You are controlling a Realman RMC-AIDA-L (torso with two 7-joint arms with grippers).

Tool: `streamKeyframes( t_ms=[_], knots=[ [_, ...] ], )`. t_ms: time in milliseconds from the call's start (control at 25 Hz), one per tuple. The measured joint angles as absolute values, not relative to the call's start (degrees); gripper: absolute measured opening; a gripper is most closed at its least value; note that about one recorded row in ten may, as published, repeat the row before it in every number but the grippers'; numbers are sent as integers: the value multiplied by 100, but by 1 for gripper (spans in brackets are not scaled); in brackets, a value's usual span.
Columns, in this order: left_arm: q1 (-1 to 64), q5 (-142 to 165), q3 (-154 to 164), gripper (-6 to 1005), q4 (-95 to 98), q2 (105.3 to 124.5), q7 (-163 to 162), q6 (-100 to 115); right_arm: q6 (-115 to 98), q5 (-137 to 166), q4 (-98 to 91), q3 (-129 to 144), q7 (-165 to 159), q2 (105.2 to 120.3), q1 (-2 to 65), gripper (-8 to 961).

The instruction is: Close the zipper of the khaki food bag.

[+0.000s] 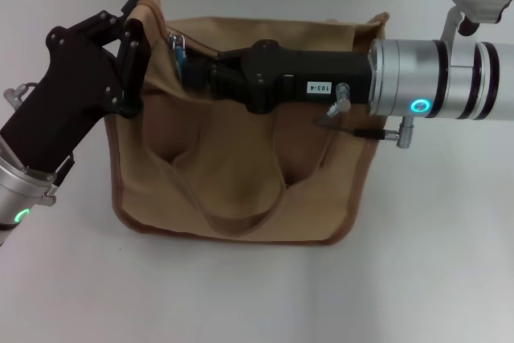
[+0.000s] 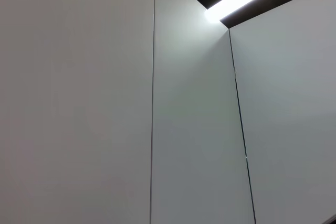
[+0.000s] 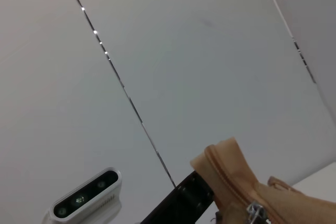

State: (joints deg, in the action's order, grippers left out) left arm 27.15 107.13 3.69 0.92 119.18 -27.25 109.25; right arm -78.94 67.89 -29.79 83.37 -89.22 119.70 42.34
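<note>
White table [image 1: 418, 279], plain and matte, filling the head view to the wall at the far edge. One thing stands on it: khaki bag [image 1: 241, 190], tan canvas with darker piping, held upright by the left gripper near the table's middle, top panel toward the far edge. A soft loop handle [image 1: 233, 198] droops across the bag's upper face. Bag's near bottom edge touches the table along its whole length, corners rounded.

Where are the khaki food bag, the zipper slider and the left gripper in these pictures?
khaki food bag [image 1: 233, 174]: head view, front panel of the bag.
zipper slider [image 3: 255, 212]: right wrist view, silver metal slider.
left gripper [image 1: 132, 62]: head view, fingertips at the bag's left corner.
</note>
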Motion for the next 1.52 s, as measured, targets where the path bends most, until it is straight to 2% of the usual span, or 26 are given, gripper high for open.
streamKeyframes(
  t_ms=[440, 520, 720, 800, 960, 1120, 1400, 1520],
  knots=[
    [2591, 10687, 287, 27, 112, 11908, -2724, 10892, -8086, 6819, -2999, 8143, -8950, 11912, 3835, -5],
    [2553, 10679, 203, 27, 126, 11904, -2724, 10879, -8178, 6841, -2995, 8003, -8950, 11871, 3742, -5],
    [2458, 10672, 96, 27, 142, 11889, -2724, 10871, -8408, 6850, -2964, 7685, -8962, 11652, 3380, -4],
    [2440, 10670, 92, 27, 148, 11883, -2724, 10867, -8521, 6851, -2969, 7577, -8917, 11645, 3320, -3],
    [2439, 10670, 93, 26, 130, 11886, -2724, 10873, -9048, 6852, -3043, 7222, -8491, 11712, 3180, 2],
    [2475, 10695, 118, 26, 105, 11896, -2724, 10877, -8903, 6913, -3125, 7242, -8213, 11886, 3385, 9],
    [2493, 10704, 149, 27, 88, 11907, -2724, 10903, -8567, 7007, -3012, 7559, -8243, 11935, 3789, 22],
    [2502, 10708, 158, 26, 82, 11912, -2724, 10907, -8550, 7007, -3010, 7805, -8244, 11940, 3923, 138]
  ],
)
